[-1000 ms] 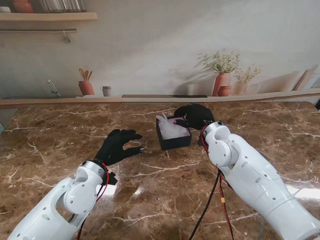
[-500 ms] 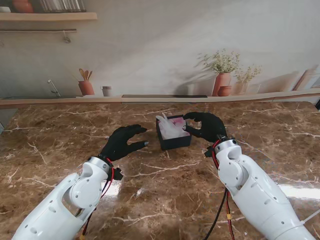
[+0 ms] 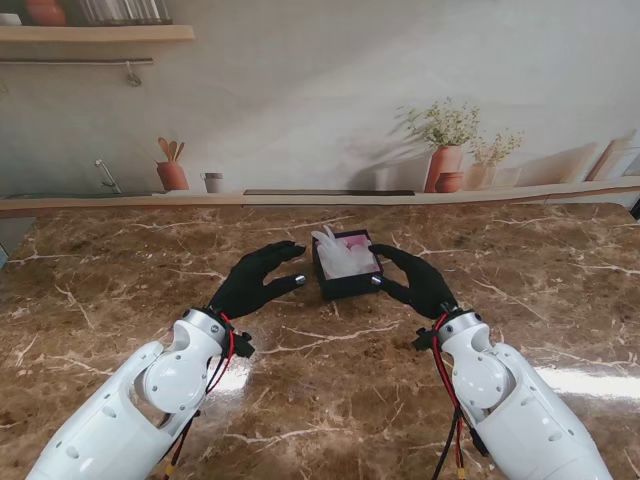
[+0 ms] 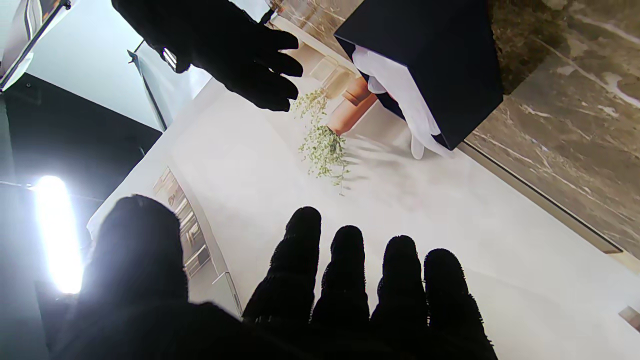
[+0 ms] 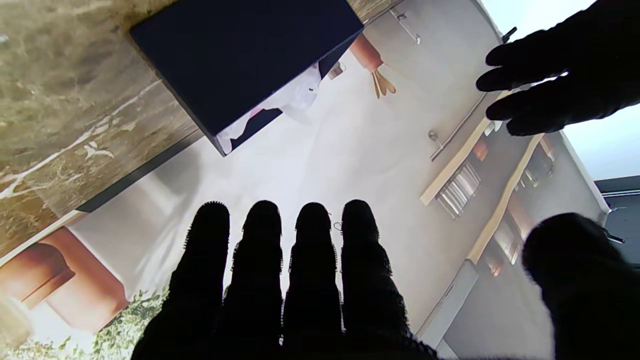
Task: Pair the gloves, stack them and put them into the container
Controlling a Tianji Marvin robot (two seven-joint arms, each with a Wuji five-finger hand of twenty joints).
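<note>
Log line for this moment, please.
gloves: in container | left hand: open, beside | right hand: open, beside

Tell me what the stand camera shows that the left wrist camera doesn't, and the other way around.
Only the stand view shows both white forearms, the open top of the box with its pink lining, and the wide marble table. Only the left wrist view shows the left hand from behind its spread fingertips. Both show the dark box, the white gloves sticking out of it, and the open right hand.

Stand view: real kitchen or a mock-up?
Likely a mock-up: a marble-look table set before a flat printed kitchen backdrop, with a pictured shelf, utensil pot and potted plants. Studio light shows in the left wrist view.
</note>
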